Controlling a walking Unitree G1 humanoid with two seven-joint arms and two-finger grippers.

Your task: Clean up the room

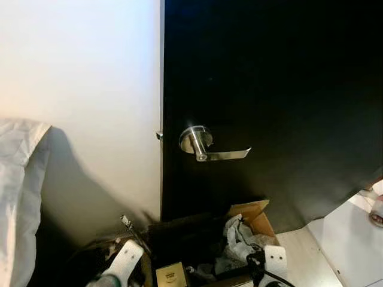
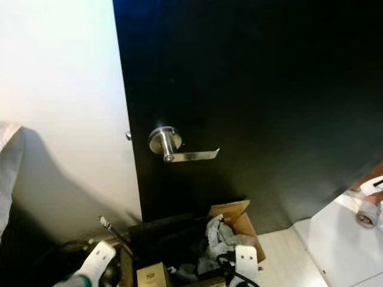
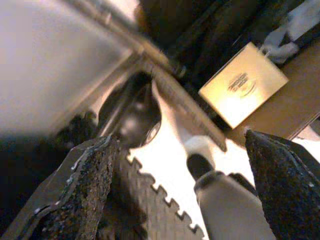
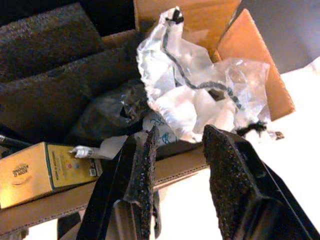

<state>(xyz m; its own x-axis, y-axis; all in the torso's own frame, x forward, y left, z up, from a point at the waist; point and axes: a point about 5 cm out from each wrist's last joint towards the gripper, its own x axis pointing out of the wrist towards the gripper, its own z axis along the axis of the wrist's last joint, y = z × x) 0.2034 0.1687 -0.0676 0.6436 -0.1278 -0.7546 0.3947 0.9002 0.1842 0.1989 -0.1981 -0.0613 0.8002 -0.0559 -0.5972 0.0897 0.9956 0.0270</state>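
A pale wall (image 1: 90,89) meets a dark door (image 1: 281,78) with a silver lever handle (image 1: 206,146). From the left: a white cloth (image 1: 18,197) hangs at the edge. The left gripper (image 3: 185,195) hovers low by the wall, its 2 fingers spread wide and empty. Beside it sits an open cardboard box (image 4: 250,60) at the door's foot, holding dark foam, a gold packet (image 4: 45,172) and crumpled clear plastic (image 4: 195,95). The right gripper (image 4: 180,150) hangs over the box's near rim, fingers slightly parted, gripping nothing. Further right lies a white surface (image 1: 347,245). Judging by this, some rubbish is already boxed; how much of the room remains cannot be told.
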